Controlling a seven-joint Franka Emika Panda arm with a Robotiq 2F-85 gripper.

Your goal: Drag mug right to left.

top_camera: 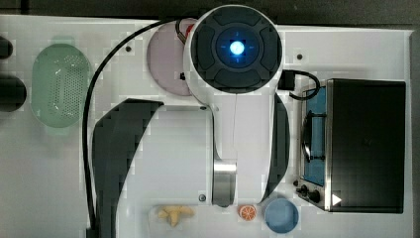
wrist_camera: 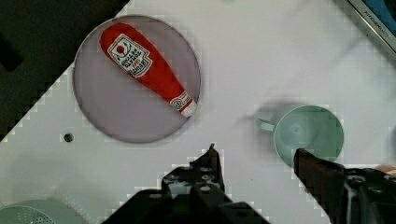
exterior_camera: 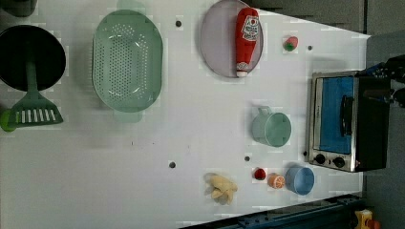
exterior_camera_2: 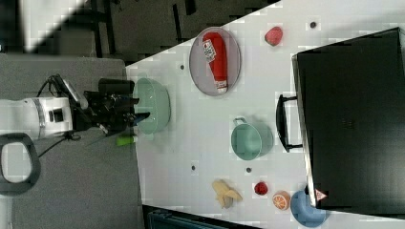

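Wrist view: jaws apart above the mug

Your gripper (wrist_camera: 256, 156) hangs over the white table (wrist_camera: 261, 56) with its fingers spread wide and nothing between them. Your mug (wrist_camera: 308, 134), pale teal-green with its handle out to one side, stands upright just beside one fingertip, untouched. In the left view it sits between the purple plate (exterior_camera: 217, 43) holding the ketchup bottle (exterior_camera: 246, 40) and the blue bowl (exterior_camera: 300, 180), near the toaster oven (exterior_camera: 347, 121)
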